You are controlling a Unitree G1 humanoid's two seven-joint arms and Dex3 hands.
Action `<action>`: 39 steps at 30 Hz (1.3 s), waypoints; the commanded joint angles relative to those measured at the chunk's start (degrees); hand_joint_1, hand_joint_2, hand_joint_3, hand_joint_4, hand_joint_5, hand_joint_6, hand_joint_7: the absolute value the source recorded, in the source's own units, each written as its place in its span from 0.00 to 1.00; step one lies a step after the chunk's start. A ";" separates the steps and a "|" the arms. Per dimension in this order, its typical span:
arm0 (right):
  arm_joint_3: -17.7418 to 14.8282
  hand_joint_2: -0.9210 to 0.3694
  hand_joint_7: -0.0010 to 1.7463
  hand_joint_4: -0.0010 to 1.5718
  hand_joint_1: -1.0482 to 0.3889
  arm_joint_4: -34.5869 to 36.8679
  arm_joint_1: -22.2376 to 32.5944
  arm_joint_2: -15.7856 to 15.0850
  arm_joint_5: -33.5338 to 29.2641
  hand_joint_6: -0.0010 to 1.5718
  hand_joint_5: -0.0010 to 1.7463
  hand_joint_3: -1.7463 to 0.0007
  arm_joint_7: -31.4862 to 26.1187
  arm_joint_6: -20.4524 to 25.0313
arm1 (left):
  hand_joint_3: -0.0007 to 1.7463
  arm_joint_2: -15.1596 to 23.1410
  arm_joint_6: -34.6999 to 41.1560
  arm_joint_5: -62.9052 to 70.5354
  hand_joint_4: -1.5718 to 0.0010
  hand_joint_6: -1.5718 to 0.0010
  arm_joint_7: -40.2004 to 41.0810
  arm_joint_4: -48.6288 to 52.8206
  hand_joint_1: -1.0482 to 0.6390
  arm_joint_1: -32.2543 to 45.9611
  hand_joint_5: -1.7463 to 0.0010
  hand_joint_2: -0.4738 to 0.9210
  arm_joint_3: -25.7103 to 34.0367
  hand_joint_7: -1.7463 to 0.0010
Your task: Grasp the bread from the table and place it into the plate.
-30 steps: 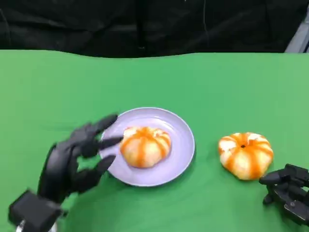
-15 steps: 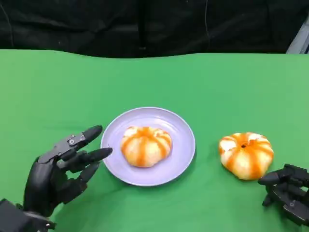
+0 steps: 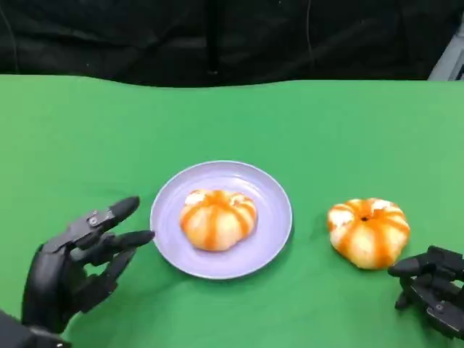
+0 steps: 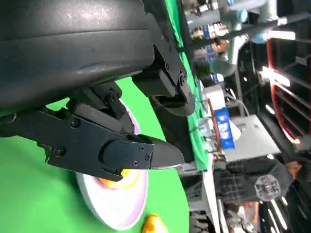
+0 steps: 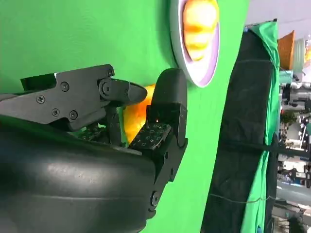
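Observation:
A round orange-striped bread lies in the lilac plate at the table's middle. A second, similar bread sits on the green cloth to the plate's right. My left hand hovers left of the plate with fingers spread, holding nothing, its fingertips a short gap from the rim. My right hand rests at the lower right, just beside the second bread without gripping it. In the right wrist view that bread shows beyond my fingers, with the plate farther off. The left wrist view shows the plate past my left hand.
Green cloth covers the table, and a black backdrop runs along its far edge. A person in a plaid shirt stands beyond the table in the left wrist view.
My left hand has drawn back from the plate's rim toward the lower left, leaving the bread in the plate. The right hand and second bread have stayed put.

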 commanded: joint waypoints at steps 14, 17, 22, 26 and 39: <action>-0.85 0.00 0.48 0.42 0.70 -1.13 1.15 -1.26 1.69 0.52 0.84 0.75 1.67 -0.28 | 0.19 -0.32 3.97 -5.03 0.60 0.48 -5.65 0.42 0.35 1.94 0.45 1.00 4.83 0.99; -0.85 0.00 0.48 0.42 0.70 -1.21 1.28 -1.38 1.60 0.52 0.84 0.75 1.67 -0.34 | 0.21 -0.74 5.09 -5.60 0.61 0.47 -6.42 0.08 0.45 2.20 0.47 1.00 5.37 0.99; -0.86 0.00 0.48 0.42 0.70 -1.30 1.32 -1.37 1.60 0.52 0.84 0.75 1.69 -0.27 | 0.22 -0.88 5.46 -5.59 0.60 0.47 -6.86 -0.18 0.46 2.25 0.48 1.00 5.80 0.99; -0.71 0.00 0.49 0.42 0.68 -1.89 2.02 -1.60 0.80 0.52 0.84 0.76 0.88 -0.55 | 0.28 -1.81 4.17 -4.08 0.53 0.26 -4.09 -0.41 0.55 3.54 0.43 1.00 6.17 0.87; -0.77 0.00 0.49 0.42 0.66 -2.30 2.40 -1.56 1.65 0.52 0.84 0.76 1.84 -0.24 | 0.53 -2.27 -0.36 2.20 0.53 0.53 0.00 -0.57 0.55 5.89 0.06 0.85 4.16 0.19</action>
